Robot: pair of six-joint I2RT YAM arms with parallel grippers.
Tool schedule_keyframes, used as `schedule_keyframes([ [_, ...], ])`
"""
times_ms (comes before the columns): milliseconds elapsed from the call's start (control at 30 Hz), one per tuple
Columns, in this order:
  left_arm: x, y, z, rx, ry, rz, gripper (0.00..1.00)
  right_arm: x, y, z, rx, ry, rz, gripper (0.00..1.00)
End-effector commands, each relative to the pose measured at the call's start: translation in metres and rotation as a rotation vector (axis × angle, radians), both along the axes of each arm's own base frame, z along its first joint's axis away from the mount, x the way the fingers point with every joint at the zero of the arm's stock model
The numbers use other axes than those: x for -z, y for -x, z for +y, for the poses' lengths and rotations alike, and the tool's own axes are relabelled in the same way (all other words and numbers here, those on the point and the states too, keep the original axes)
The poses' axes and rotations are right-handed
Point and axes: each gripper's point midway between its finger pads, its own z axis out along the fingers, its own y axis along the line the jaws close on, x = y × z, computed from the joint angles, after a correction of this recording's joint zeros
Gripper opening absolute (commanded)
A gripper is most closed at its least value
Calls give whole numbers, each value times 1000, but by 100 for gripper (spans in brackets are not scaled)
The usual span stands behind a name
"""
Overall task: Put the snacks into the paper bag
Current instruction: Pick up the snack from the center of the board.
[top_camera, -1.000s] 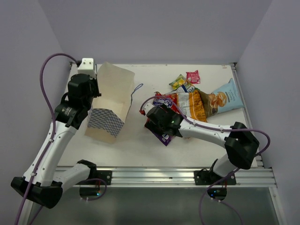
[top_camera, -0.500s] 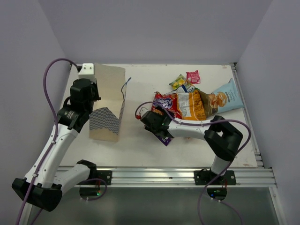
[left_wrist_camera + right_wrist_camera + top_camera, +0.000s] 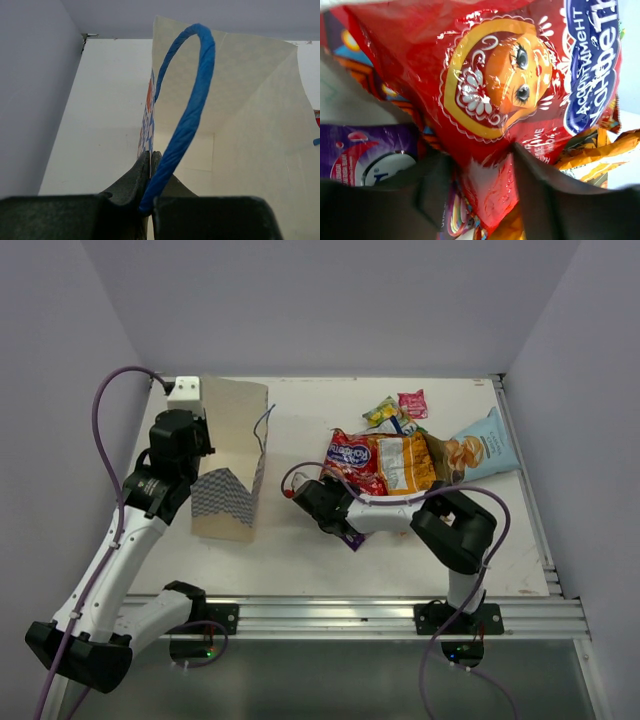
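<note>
The paper bag (image 3: 225, 480) stands at the left with its mouth toward the snacks. My left gripper (image 3: 195, 430) is shut on its left wall and blue cord handle (image 3: 192, 110), fingertips pinched together (image 3: 150, 160). The red cookie bag (image 3: 352, 455) lies on the pile's left end. My right gripper (image 3: 340, 490) straddles its lower seam (image 3: 490, 200); the jaws are partly closed but still apart (image 3: 480, 170). The purple pack (image 3: 350, 535) lies under that gripper and shows at left (image 3: 365, 155). The orange chip bag (image 3: 405, 462) and light-blue bag (image 3: 478, 448) lie to the right.
A small pink pack (image 3: 411, 403) and a yellow-green pack (image 3: 380, 415) lie behind the pile. White walls close in on the left, back and right. A metal rail (image 3: 380, 615) runs along the near table edge.
The left gripper has pulled the paper bag upright and narrower. The right gripper has shifted left to the red cookie bag's end, and its jaws have narrowed around the seam.
</note>
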Motion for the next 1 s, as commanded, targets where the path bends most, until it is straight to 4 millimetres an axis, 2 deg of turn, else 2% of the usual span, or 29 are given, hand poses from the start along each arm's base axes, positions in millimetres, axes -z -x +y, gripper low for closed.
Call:
schedule_keyframes([
  [0, -14, -3, 6, -22, -2, -62, 0, -1, -9, -1, 25, 6, -33, 49],
  [33, -14, -3, 6, -21, -3, -62, 0, -1, -9, -1, 26, 7, -34, 43],
  [67, -14, -3, 6, -20, -1, -62, 0, -1, -8, -2, 27, 6, -35, 32],
  [167, -14, -4, 5, -19, -1, -61, 0, -9, -9, -1, 29, -17, -45, 12],
  [233, -16, -3, 5, -19, 0, -65, 0, -15, -8, 1, 24, -42, -42, 5],
  [267, -15, -3, 5, -18, 2, -64, 0, -27, -8, 4, 25, -80, -54, 0],
  [433, -15, -4, 5, -16, 0, -62, 0, -65, -9, 12, 28, -232, -45, 0],
  [467, -16, -4, 5, -16, 2, -63, 0, -80, -9, 12, 38, -291, -56, 0],
  [733, -24, -3, 4, -9, 10, -86, 0, -144, -13, 10, 62, -575, -36, 0],
  [967, -31, 1, 4, -6, 23, -105, 0, -181, -9, 11, 60, -748, -3, 0],
])
